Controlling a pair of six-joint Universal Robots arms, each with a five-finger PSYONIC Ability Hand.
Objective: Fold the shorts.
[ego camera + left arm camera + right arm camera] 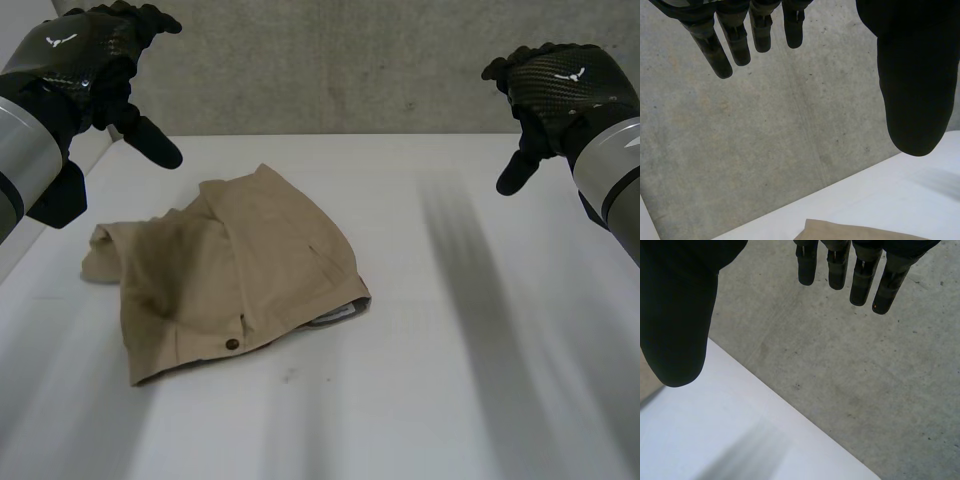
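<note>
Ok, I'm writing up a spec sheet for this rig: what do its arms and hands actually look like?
The left robot hand and right robot hand are black, each with a glossy carbon-weave back bearing a small white winged logo. The fingers are slim dark rods with rounded tips. The thumb is broad and matte black. The forearms are smooth silver-grey cylinders.

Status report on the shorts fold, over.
Left hand open, raised. Right hand open, raised. Shorts rumpled on table, untouched. Nothing in the way.

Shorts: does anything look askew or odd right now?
Yes. The shorts lie skewed on the table, loosely doubled over, with cloth bunched in a wrinkled lump toward the left hand. No damage shows.
</note>
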